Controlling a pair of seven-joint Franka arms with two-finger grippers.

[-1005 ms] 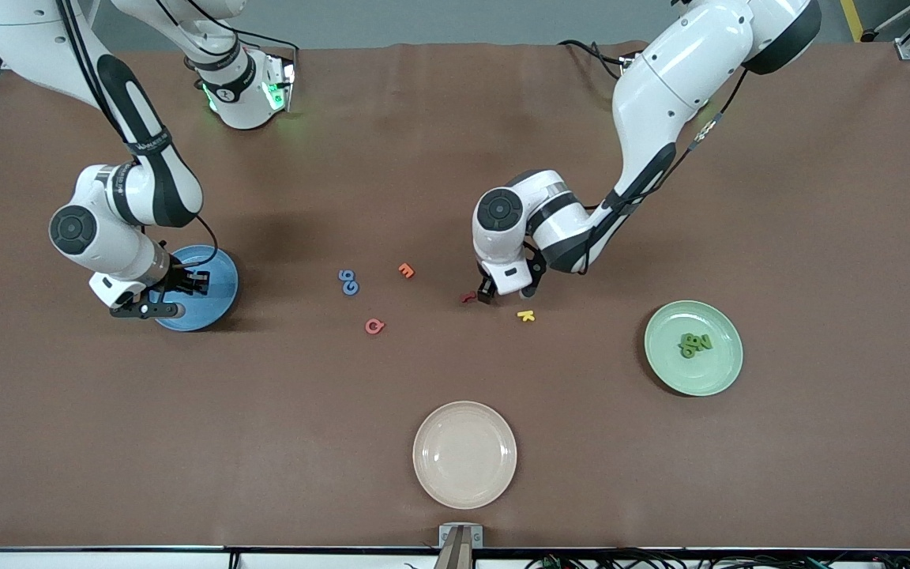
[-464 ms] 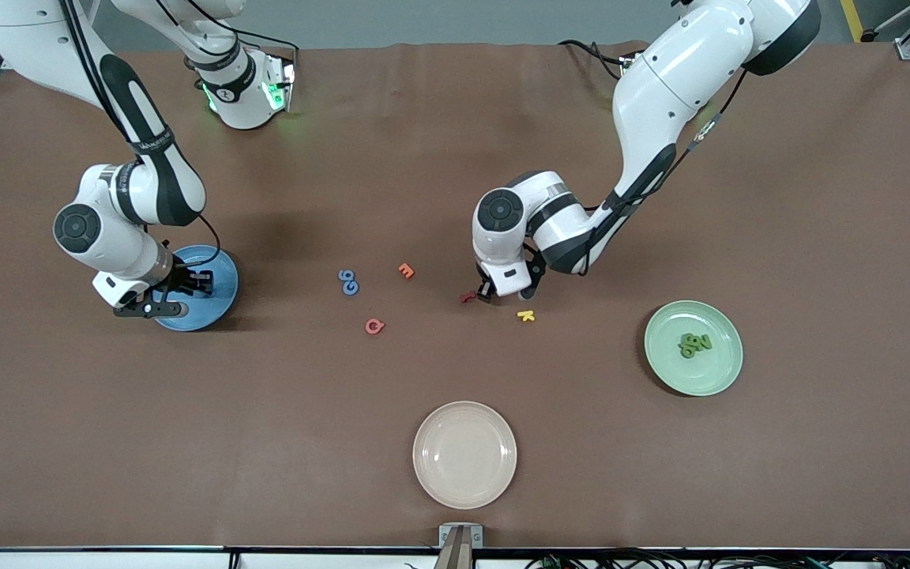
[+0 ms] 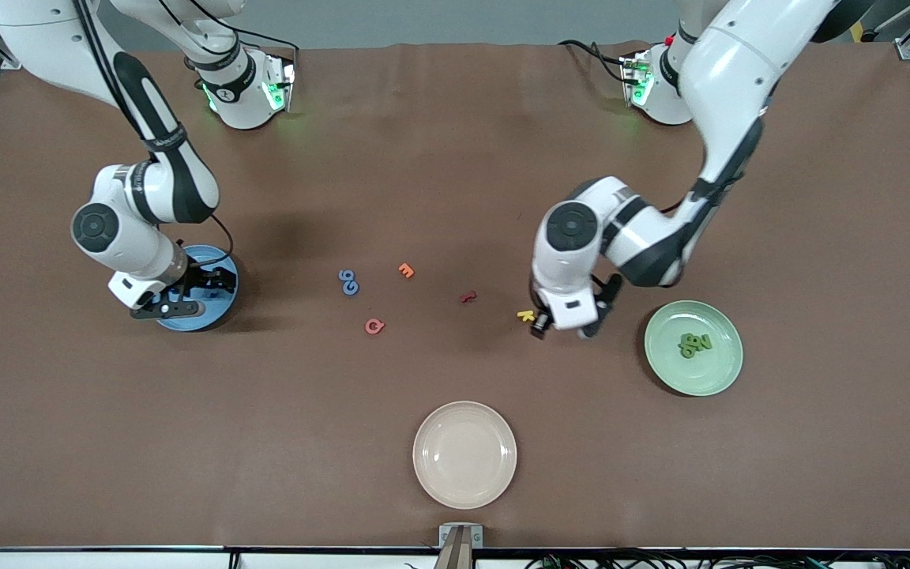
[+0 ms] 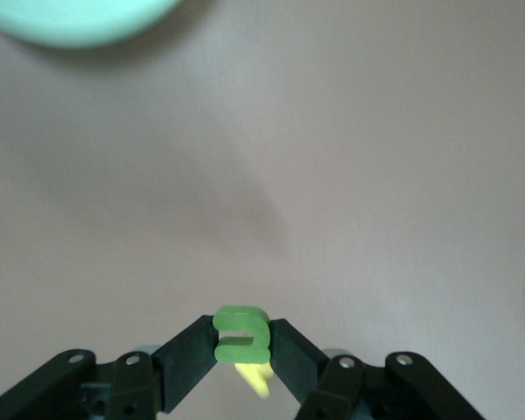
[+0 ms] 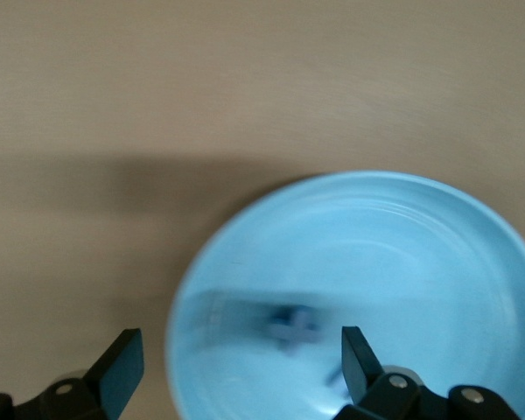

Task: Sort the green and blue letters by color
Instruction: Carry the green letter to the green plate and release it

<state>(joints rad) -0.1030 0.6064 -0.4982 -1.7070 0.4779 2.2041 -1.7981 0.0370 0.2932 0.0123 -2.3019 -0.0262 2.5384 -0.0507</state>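
Observation:
My left gripper (image 3: 540, 327) is shut on a green u (image 4: 241, 335) and holds it in the air over the yellow K (image 3: 526, 315), between the table's middle and the green plate (image 3: 720, 375). Several green letters (image 3: 694, 344) lie in a heap in that plate. My right gripper (image 3: 204, 295) is open and empty, low over the blue plate (image 3: 202, 254). A small blue x-shaped letter (image 5: 293, 325) lies in that plate between the open fingers. Blue G and 6 (image 3: 348, 282) lie together on the table near the middle.
An orange letter (image 3: 406, 270), a red letter (image 3: 468, 297) and a pink letter (image 3: 374, 325) lie around the table's middle. A cream plate (image 3: 464, 454) stands near the front camera's edge. The yellow K also shows under the held u in the left wrist view (image 4: 255, 378).
My left gripper has risen from beside the red letter and moved toward the green plate with the green u. My right gripper has shifted slightly over the blue plate.

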